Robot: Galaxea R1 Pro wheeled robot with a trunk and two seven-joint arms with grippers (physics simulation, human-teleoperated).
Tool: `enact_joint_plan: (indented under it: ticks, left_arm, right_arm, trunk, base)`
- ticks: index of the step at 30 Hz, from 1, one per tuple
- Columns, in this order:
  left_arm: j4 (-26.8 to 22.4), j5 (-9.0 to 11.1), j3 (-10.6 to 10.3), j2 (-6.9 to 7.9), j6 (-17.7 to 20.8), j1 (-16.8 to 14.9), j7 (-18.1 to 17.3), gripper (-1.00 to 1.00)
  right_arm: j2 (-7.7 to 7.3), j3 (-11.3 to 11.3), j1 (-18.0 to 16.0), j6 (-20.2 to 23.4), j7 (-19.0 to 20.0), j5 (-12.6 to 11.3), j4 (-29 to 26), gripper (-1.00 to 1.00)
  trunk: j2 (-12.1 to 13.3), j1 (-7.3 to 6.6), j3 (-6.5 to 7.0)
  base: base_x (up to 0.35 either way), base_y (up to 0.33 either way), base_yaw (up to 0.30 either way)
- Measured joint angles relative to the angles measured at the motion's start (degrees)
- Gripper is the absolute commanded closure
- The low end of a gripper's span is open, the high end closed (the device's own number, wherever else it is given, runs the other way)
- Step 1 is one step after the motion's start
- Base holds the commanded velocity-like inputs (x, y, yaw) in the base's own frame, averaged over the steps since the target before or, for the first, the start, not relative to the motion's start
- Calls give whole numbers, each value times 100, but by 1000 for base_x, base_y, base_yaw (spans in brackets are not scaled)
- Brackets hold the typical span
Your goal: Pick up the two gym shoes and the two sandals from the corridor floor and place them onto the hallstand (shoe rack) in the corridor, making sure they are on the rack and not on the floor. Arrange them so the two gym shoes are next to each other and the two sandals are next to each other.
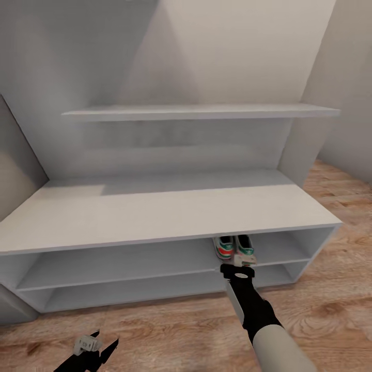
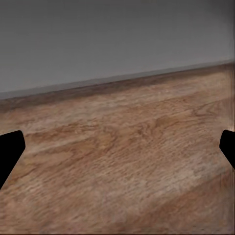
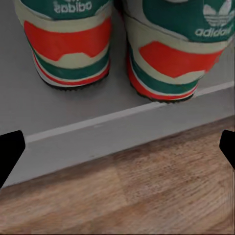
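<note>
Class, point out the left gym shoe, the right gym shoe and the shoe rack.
left gym shoe (image 3: pixel 66 46): right wrist view, red heel.
right gym shoe (image 3: pixel 176 61): right wrist view, red heel.
shoe rack (image 1: pixel 155 214): head view, bench top.

Two gym shoes (image 3: pixel 117 49) side by side (heels showing) on hallstand shelf (image 3: pixel 73 122) — corridor floor (image 3: pixel 137 196) below.

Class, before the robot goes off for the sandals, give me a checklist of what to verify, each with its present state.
1. Both gym shoes on the hallstand, not the floor: ok, on its upper shelf row.
2. Shoes next to each other: ok, heels side by side.
3. Right gripper let go: ok, fingers apart, nothing between.
4. Left gripper free: ok, open over bare floor.
5. Sandals located: cannot tell.
</note>
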Motion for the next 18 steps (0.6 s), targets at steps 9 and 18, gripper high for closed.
enact_joint_plan:
  ticks: [9, 18]
  left_arm:
    - [0, 2, 3, 0, 9, -2, 12, -100]
    - [1, 25, 0, -14, -6, 1, 405, -100]
  right_arm:
    - [0, 15, 0, -5, 0, 5, 30, -100]
    - [-1, 18, 19, -79, 7, 2, 450, -100]
  trunk:
    - [0, 0, 0]
    - [0, 0, 0]
  base:
    - [-311, -124, 0]
    - [-305, -94, 0]
